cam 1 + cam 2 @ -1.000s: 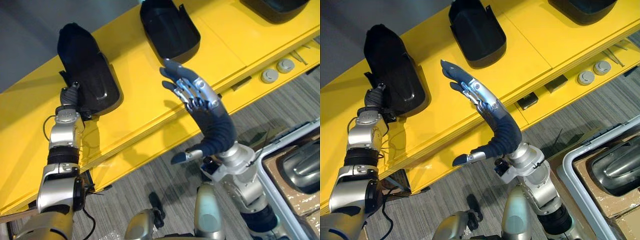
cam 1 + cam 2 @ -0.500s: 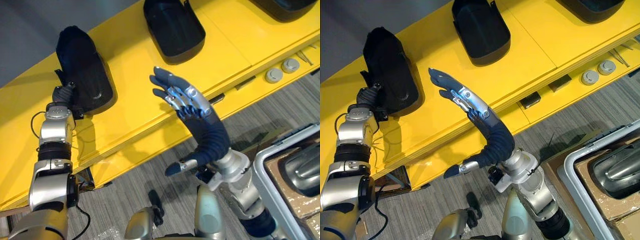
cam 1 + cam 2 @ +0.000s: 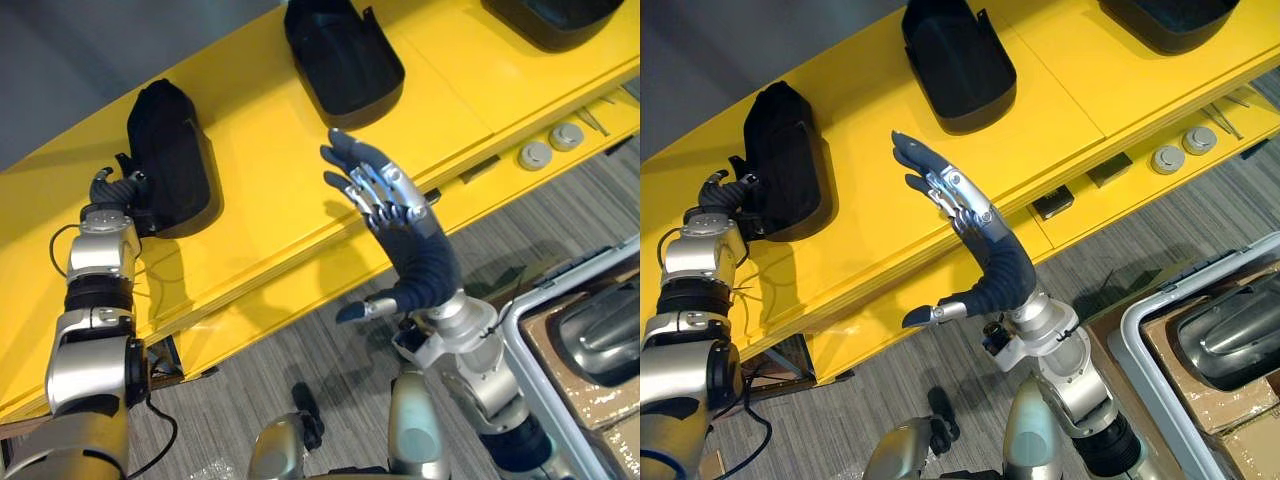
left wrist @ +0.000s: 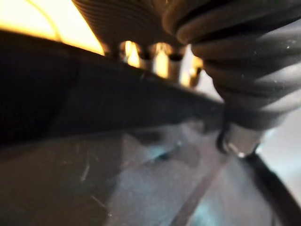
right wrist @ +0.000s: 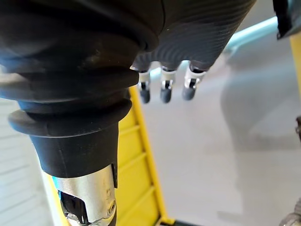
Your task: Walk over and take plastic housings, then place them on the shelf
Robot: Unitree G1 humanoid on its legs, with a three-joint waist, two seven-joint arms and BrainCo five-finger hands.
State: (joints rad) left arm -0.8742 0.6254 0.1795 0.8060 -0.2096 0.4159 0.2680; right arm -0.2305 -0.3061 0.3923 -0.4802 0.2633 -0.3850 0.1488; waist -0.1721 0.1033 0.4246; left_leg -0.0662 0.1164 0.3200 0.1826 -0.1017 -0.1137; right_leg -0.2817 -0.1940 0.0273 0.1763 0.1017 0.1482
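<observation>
A black plastic housing (image 3: 170, 150) lies on the yellow shelf (image 3: 270, 150) at its left end. My left hand (image 3: 110, 188) sits just beside the housing's near left edge, its fingers (image 4: 162, 59) spread and loose, holding nothing. The housing's dark rim (image 4: 70, 94) runs right under them in the left wrist view. My right hand (image 3: 385, 195) is raised over the shelf's front edge with straight fingers (image 5: 164, 89), empty. A second black housing (image 3: 340, 55) lies further along the shelf and a third (image 3: 555, 15) at the far right.
Two round silver discs (image 3: 535, 153) and a small black block (image 3: 1053, 205) sit on the lower yellow ledge. At the lower right a grey-rimmed crate (image 3: 560, 300) holds a grey housing (image 3: 600, 340) on cardboard. Grey carpet lies below the shelf.
My left hand has opened, let go of the left housing and moved a little to the left; the housing stays on the shelf. The right hand stays raised and open.
</observation>
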